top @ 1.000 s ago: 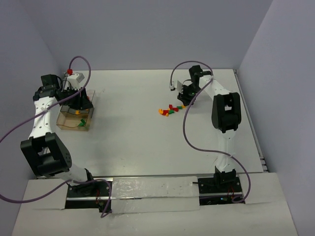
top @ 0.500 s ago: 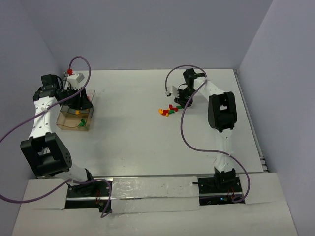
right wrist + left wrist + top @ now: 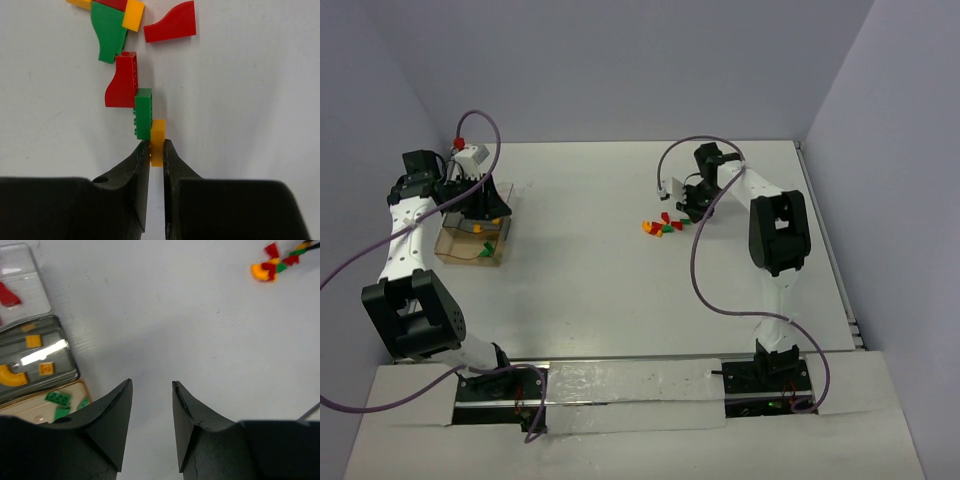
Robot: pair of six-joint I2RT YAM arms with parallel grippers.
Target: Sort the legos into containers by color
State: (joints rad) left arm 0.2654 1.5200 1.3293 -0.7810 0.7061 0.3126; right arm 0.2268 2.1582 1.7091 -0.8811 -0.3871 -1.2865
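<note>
Our left tool (image 3: 152,390) hangs open beside the clear shallow plastic trays (image 3: 52,332), which hold some sorted bricks. Our right tool (image 3: 156,150) pinches a small orange-yellow plastic brick (image 3: 158,131) in the unsorted pile of red, green and orange bricks (image 3: 121,82) on the white worktop (image 3: 245,100). Roughly half remains, we judge.

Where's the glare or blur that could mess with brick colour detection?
Left wrist: white glare streak across the middle of the containers, washing out the plastic; the far legos look slightly soft. Right wrist: bricks sharp and saturated, faint shadows, the orange-yellow brick crisp in the right pincer. Top external: even light, no glare on the pile, but bricks are tiny.
</note>
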